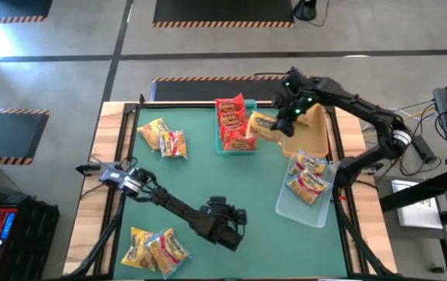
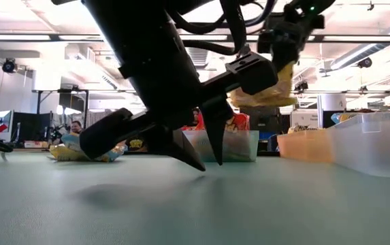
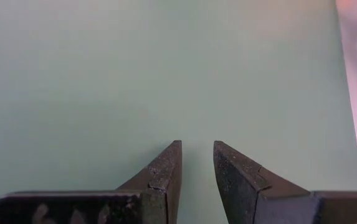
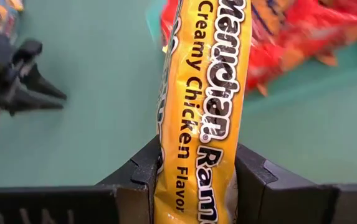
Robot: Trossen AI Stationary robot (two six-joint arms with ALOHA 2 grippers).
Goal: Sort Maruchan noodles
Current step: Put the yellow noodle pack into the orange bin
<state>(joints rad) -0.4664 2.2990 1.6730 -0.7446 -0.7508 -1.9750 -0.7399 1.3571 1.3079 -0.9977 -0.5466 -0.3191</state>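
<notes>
pinched edge-on between the right gripper point(image 4: 197, 186) fingers, a yellow packet point(image 4: 206, 106) hangs between the tan tray point(image 1: 314, 129) and the teal tray point(image 1: 235, 147) of red packets point(image 1: 232, 119), while the left gripper point(image 3: 197, 180), slightly parted and empty, hovers over bare mat point(image 1: 207, 172).

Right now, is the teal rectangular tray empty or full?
Holding red crinkly noodle packets: the teal tray has several piled inside, though whether it is completely full cannot be told.
</notes>
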